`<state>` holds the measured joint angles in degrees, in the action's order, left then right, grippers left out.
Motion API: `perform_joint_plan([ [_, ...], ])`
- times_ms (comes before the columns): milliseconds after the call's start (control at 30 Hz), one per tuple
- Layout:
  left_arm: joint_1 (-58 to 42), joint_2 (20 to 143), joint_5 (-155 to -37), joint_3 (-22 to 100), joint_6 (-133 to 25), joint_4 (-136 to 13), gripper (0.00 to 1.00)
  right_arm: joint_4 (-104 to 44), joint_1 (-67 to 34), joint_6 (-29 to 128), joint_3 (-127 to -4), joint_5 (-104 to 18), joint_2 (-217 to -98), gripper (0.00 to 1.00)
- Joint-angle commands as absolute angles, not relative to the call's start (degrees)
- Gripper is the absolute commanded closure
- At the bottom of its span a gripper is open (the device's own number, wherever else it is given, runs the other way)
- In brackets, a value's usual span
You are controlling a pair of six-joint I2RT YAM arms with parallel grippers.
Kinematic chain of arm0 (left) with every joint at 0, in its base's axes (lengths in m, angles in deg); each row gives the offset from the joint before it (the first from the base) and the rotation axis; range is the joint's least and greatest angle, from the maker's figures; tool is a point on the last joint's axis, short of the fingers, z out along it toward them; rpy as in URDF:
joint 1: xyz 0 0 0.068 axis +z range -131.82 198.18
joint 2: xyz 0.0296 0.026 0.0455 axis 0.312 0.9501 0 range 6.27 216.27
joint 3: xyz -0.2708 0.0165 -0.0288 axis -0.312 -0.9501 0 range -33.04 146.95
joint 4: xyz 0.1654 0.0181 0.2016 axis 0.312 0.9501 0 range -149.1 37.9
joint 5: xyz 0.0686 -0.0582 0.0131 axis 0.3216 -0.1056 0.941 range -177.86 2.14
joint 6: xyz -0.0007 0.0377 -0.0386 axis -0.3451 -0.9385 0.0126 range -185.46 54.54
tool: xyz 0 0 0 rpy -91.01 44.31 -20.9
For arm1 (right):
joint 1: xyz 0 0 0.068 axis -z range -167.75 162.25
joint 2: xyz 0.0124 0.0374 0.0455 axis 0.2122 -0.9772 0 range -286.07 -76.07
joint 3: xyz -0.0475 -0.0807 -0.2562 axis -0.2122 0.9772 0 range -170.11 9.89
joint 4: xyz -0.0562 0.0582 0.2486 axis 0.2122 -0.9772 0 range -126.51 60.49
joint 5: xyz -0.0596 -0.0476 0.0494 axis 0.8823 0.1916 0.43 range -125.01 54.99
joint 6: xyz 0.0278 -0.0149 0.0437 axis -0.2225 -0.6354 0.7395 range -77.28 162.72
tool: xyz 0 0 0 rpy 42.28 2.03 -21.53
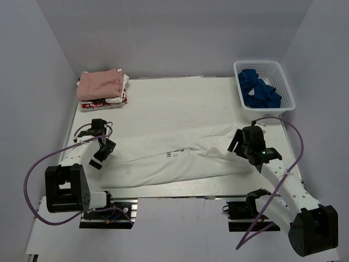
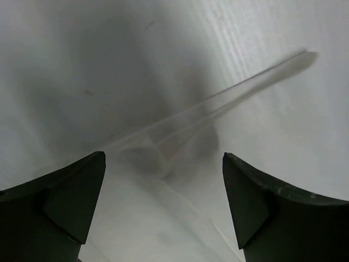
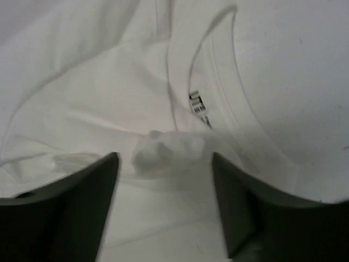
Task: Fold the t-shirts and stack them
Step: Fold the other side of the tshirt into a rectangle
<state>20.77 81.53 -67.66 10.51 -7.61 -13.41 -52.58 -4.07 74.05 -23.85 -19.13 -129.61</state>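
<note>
A large white t-shirt (image 1: 180, 158) lies bunched in a long band across the table's front. My left gripper (image 1: 102, 152) is open at the shirt's left end; its wrist view shows white cloth (image 2: 158, 218) between the open fingers (image 2: 71, 196). My right gripper (image 1: 239, 144) is open over the shirt's right end; its wrist view shows the collar with a label (image 3: 199, 106) and a bunched fold (image 3: 163, 150) just ahead of the open fingers (image 3: 245, 202). A folded dusty-pink t-shirt (image 1: 101, 83) lies on a white-and-red printed one (image 1: 103, 101) at the back left.
A white plastic basket (image 1: 287, 87) holding dark blue cloth (image 1: 257, 88) stands at the back right. White walls enclose the table on the left, back and right. Purple cables loop beside both arms.
</note>
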Motion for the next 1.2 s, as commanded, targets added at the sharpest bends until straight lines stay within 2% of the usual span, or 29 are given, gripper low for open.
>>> perform_joint_plan([
  [0, 21.26, 82.12, -65.20, 9.85, -3.07, -8.48, 0.01, -59.12, -4.10, 78.14, -21.75, -22.78, -126.61, 0.17],
  [33, 21.26, 82.12, -64.41, 11.15, -1.23, -7.78, 0.01, -59.48, -3.92, 78.31, -21.75, -22.62, -125.73, 0.10],
  [167, 20.74, 82.12, -64.92, 15.64, -1.74, -8.73, 0.01, -58.43, -4.01, 77.09, -25.25, -20.69, -126.07, 0.10],
  [400, 20.73, 85.36, -70.71, 21.62, -7.09, -12.50, 0.01, -50.00, -4.71, 70.85, -32.20, -29.72, -135.90, 0.10],
  [633, 20.20, 89.67, -78.46, 19.87, -12.28, -19.88, 0.01, -46.04, -6.64, 70.93, -30.64, -39.55, -144.96, 0.10],
  [767, 20.20, 92.75, -79.07, 17.59, -12.90, -21.04, 0.01, -46.38, -7.61, 71.98, -26.94, -44.58, -144.89, 0.10],
  [967, 20.20, 96.79, -76.88, 16.79, -12.90, -20.87, 0.01, -60.67, -8.40, 70.85, -25.35, -39.17, -138.66, 0.10],
  [1167, 20.20, 98.11, -76.35, 16.79, -13.43, -21.39, 0.01, -64.32, -8.40, 70.32, -29.82, -32.12, -134.08, 0.10],
])
